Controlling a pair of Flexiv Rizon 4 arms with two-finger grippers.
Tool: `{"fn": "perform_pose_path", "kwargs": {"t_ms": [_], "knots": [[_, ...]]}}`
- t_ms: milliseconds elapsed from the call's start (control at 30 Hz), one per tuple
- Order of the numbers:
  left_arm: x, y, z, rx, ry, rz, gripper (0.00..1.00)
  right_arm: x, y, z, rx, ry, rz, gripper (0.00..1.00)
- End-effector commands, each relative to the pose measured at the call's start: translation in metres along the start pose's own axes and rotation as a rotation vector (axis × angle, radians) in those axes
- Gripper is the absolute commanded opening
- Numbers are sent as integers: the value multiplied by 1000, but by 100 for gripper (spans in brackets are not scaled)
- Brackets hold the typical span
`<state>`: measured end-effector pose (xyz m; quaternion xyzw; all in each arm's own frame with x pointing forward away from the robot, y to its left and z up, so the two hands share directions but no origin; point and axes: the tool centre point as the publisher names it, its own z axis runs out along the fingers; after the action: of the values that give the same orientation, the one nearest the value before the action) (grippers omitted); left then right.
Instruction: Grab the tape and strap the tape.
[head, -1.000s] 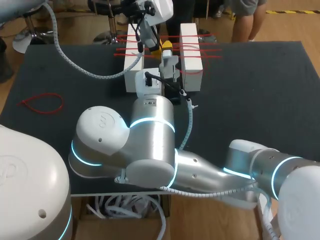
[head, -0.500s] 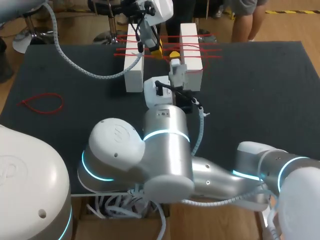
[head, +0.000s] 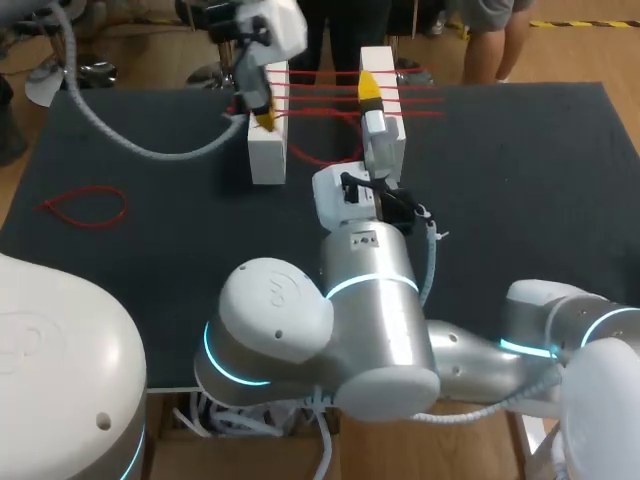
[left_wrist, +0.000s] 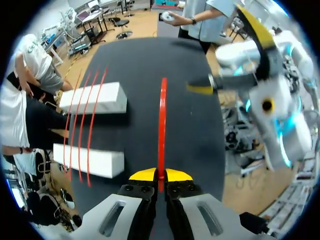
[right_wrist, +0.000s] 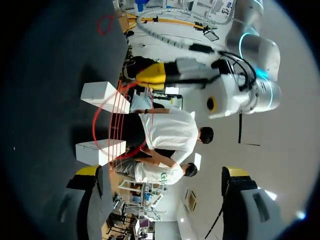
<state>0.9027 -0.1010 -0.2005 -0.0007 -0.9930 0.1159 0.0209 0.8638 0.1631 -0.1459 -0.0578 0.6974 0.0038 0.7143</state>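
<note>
Far left of the counter (head: 520, 180): spare red loop (head: 85, 207) lying flat, well apart from the rest, same spot as 1 sec ago.

Left hand (head: 264, 117): a sec ago it hung btwn the two blocks at their far end. Now it has swung out left & is over the near part of the left block (head: 266, 155); can't tell if it touches. It's clenched on the red strap (left_wrist: 162, 120): wrist view shows both yellow tips pinching the strap's end, w/ the strap running straight ahead from them.

Btwn the blocks the strap now sags in a slack curve toward the counter, which wasn't there before. Above it, several red strands (head: 320, 88) are stretched block to block, unchanged. Right block (head: 378, 58) hasn't moved.

Right hand (right_wrist: 162, 172): was in the gap btwn the blocks, now shifted right over the right block. Fingers are spread wide w/ nothing btwn them, so released.

My read: grab part is done, the strap is w/ the left hand only, & the hands have parted to opposite blocks. Prob. next: the left hand draws the strap farther left, away from the blocks. Risks: the curve snags on a block corner, or the thin strap slips from the pinch.
</note>
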Motion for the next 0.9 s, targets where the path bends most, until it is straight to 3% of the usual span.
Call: {"fn": "perform_pose_path", "kwargs": {"t_ms": [33, 267, 500, 733, 900], "knots": [[15, 74, -2, 39, -21, 10, 0, 1, -6, 1, -46, 0, -3, 100], [18, 172, 2, -2, -15, 37, 0, 1, -6, 1, -46, 0, -3, 100], [-2, 263, -6, -55, -26, 75, 0, 1, -6, 1, -46, 0, -3, 100], [-28, 322, -8, -73, -33, 112, 0, 1, -6, 1, -46, 0, -3, 100], [-28, 330, 1, -47, -38, 112, 0, 1, -6, 1, -46, 0, -3, 100]]}}
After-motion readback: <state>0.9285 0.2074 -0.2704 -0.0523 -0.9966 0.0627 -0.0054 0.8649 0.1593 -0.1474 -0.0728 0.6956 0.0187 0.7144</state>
